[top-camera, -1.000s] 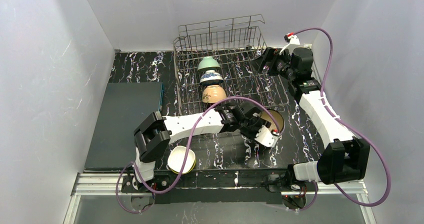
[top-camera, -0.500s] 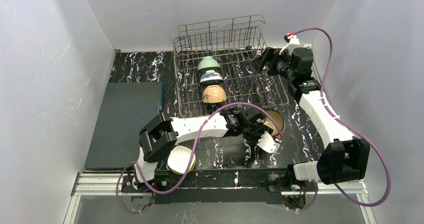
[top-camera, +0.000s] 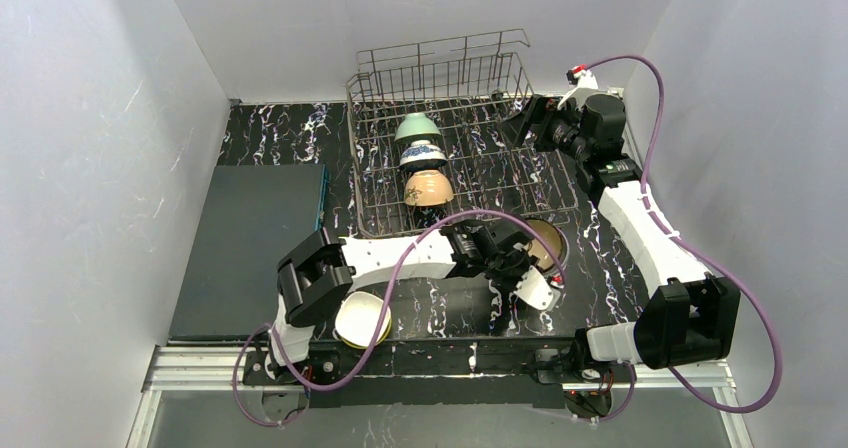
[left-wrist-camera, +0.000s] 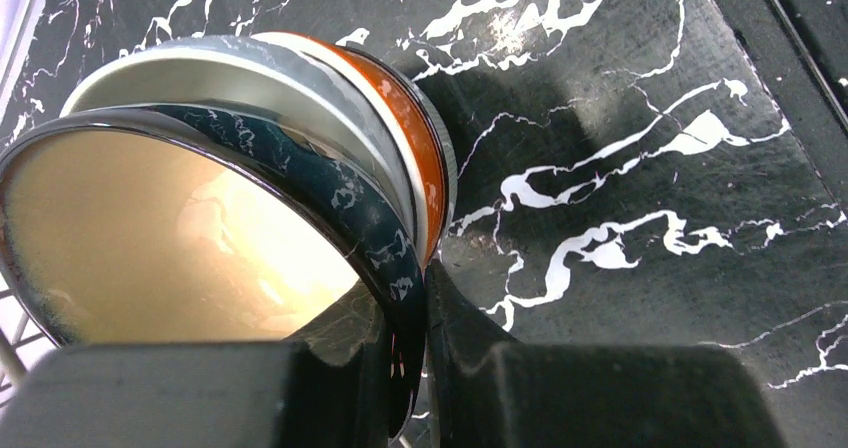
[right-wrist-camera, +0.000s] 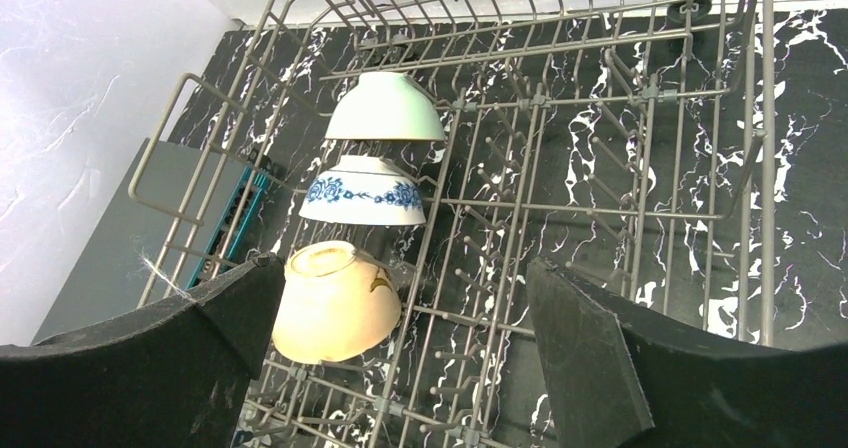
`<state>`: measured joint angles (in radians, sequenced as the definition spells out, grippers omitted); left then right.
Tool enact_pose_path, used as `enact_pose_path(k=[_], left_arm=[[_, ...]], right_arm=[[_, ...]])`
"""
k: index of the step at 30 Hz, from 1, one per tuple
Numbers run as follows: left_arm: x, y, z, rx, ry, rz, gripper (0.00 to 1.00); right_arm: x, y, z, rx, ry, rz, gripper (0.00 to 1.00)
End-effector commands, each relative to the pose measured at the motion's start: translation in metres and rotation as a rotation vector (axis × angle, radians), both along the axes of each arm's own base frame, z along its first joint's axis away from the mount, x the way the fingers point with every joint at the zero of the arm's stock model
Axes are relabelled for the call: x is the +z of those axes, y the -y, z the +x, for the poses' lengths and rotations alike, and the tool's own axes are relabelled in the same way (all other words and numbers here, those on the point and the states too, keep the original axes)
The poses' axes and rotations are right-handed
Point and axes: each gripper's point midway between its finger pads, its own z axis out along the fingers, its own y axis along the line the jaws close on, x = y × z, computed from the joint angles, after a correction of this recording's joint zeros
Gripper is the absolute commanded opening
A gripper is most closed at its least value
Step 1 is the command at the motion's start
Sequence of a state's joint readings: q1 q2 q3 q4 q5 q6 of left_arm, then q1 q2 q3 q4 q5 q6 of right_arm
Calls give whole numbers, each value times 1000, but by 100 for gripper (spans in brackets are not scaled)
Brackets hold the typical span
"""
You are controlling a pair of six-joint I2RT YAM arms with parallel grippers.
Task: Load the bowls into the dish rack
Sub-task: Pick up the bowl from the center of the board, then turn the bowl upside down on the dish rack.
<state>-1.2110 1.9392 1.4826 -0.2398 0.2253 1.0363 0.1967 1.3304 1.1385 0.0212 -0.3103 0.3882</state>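
Observation:
A stack of bowls (top-camera: 547, 240) stands on the black marble table just in front of the dish rack (top-camera: 470, 78). In the left wrist view its top bowl (left-wrist-camera: 180, 238) is tan inside and dark and glossy outside, over a white bowl (left-wrist-camera: 250, 78) and an orange bowl (left-wrist-camera: 412, 153). My left gripper (left-wrist-camera: 420, 283) is shut on the top bowl's near rim, one finger inside and one outside. Held in the rack's tines are a mint bowl (right-wrist-camera: 385, 108), a blue-patterned white bowl (right-wrist-camera: 362, 193) and a tan bowl (right-wrist-camera: 335, 303). My right gripper (right-wrist-camera: 400, 268) hangs open above the rack's right side, holding nothing.
A white bowl with a yellow-green one under it (top-camera: 362, 320) sits at the near edge by the left arm's base. A dark grey mat (top-camera: 250, 238) covers the table's left part. White walls close in on three sides. The rack's right half (right-wrist-camera: 650, 98) shows bare tines.
My left gripper has moved a little down onto the stack and closed on the top bowl's rim. The right arm and the racked bowls have not moved.

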Motion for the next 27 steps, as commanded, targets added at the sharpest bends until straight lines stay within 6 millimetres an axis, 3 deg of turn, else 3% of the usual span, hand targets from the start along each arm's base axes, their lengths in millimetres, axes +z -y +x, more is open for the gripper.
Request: enact_pose_path(k=[1, 16, 20, 27], left_arm=[[75, -2, 4, 23, 74, -165, 0], [161, -15, -11, 47, 12, -451, 0], [177, -27, 8, 98, -20, -522, 0], [176, -81, 66, 259, -127, -568, 0]], right_arm=[[40, -4, -3, 27, 93, 14, 99], [60, -13, -13, 90, 114, 37, 99], [67, -16, -18, 109, 116, 60, 99], [77, -17, -23, 112, 136, 105, 99]])
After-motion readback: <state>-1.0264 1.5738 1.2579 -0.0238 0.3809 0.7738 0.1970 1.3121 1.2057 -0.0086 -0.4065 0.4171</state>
